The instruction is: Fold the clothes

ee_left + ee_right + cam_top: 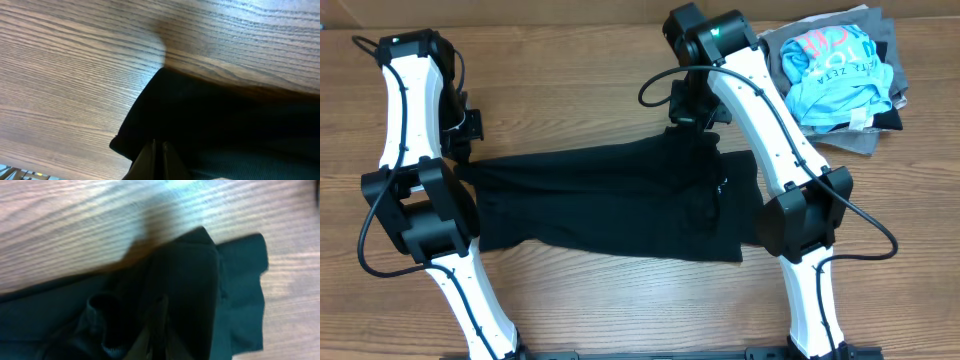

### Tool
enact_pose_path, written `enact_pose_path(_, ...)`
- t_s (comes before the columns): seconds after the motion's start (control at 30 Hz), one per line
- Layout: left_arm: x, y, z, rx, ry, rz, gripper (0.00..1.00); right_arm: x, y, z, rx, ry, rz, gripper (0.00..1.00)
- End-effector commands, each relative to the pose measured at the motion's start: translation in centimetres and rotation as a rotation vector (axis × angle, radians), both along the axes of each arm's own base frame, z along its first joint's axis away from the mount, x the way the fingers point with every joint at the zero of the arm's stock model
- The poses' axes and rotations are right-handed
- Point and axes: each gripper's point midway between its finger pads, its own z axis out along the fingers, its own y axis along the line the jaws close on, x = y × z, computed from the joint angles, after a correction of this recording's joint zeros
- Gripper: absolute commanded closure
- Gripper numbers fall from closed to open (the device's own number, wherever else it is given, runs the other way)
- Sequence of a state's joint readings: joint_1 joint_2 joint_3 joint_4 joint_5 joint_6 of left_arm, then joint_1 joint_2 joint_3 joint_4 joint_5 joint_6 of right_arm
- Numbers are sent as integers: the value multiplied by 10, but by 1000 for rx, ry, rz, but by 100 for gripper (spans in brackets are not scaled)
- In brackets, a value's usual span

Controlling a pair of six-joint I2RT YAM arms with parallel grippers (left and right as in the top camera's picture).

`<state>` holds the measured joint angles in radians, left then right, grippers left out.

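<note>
The black shirt (610, 200) lies spread across the middle of the wooden table, partly folded, with a doubled layer near its right side. My left gripper (468, 165) is at the shirt's left edge; in the left wrist view its fingers (159, 146) are pressed together on the black fabric (225, 125). My right gripper (698, 135) is at the shirt's upper right edge; in the right wrist view its fingers (159, 315) are together on a bunched fold of the black cloth (190, 280). The white neck tag is hidden.
A pile of other garments sits at the table's back right: a light blue shirt with pink lettering (835, 65) on top of grey and dark folded clothes (880, 130). Bare wood table (570, 80) surrounds the black shirt.
</note>
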<state>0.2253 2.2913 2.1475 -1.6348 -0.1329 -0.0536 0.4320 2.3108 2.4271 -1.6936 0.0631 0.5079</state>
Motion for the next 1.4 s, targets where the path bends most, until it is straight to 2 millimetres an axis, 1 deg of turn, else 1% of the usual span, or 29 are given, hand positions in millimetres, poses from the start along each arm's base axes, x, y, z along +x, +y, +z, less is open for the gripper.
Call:
enact_pose_path(0.0,-3,8,7,32,-8,19,96,-7,-23,30,-23,-61,-66,96)
enact_pose_path(0.07,-3,8,8,32,-7,17,96,-16,-33,23,-41,-23,-77,96)
enact_pose_path(0.13,-5,7,7,31,0,18,96,-28,-38,14,-62,21,-79,96)
enact_pose_path(0.2,-7,7,8,28,10,18,96,-38,-42,3,-77,56,-78,96)
enact_pose_path(0.3,-12,6,8,24,28,17,96,-49,-42,-9,-67,92,-76,96)
enact_pose_path(0.37,-14,4,7,17,36,19,96,-60,-46,-19,-79,123,-78,96)
enact_pose_path(0.47,-18,-3,1,-15,63,4,96,-72,-56,-36,-95,168,-90,96)
enact_pose_path(0.6,-33,-15,-14,-38,140,-34,96,-81,-58,-59,-75,217,-79,96)
enact_pose_path(0.73,-51,-23,-36,-53,213,-47,96,-87,-64,-75,-79,240,-90,90)
enact_pose_path(0.8,-59,-25,-47,-59,239,-48,94,-88,-67,-79,-81,247,-95,78)
enact_pose_path(0.83,-62,-26,-51,-62,251,-48,88,-88,-69,-81,-81,249,-95,73)
enact_pose_path(0.87,-65,-27,-55,-64,261,-48,78,-89,-70,-83,-81,253,-97,66)
enact_pose_path(0.9,-68,-27,-58,-66,270,-48,66,-89,-72,-84,-77,257,-91,60)
enact_pose_path(0.93,-71,-28,-60,-68,278,-49,55,-89,-74,-84,-76,260,-89,52)
enact_pose_path(0.97,-73,-28,-61,-69,285,-49,47,-89,-76,-84,-72,263,-92,47)
enact_pose_path(1.0,-73,-29,-62,-69,285,-49,43,-88,-77,-84,-71,263,-97,44)
enact_pose_path(1.07,-70,-28,-64,-66,273,-49,41,-85,-79,-85,-61,258,-95,38)
enact_pose_path(1.2,-57,-28,-70,-69,210,-51,37,-79,-74,-86,6,249,-63,31)
enact_pose_path(1.27,-49,-31,-74,-93,174,-70,36,-77,-69,-86,45,247,-34,27)
enact_pose_path(1.37,-34,-32,-77,-109,102,-71,37,-74,-65,-87,67,233,1,25)
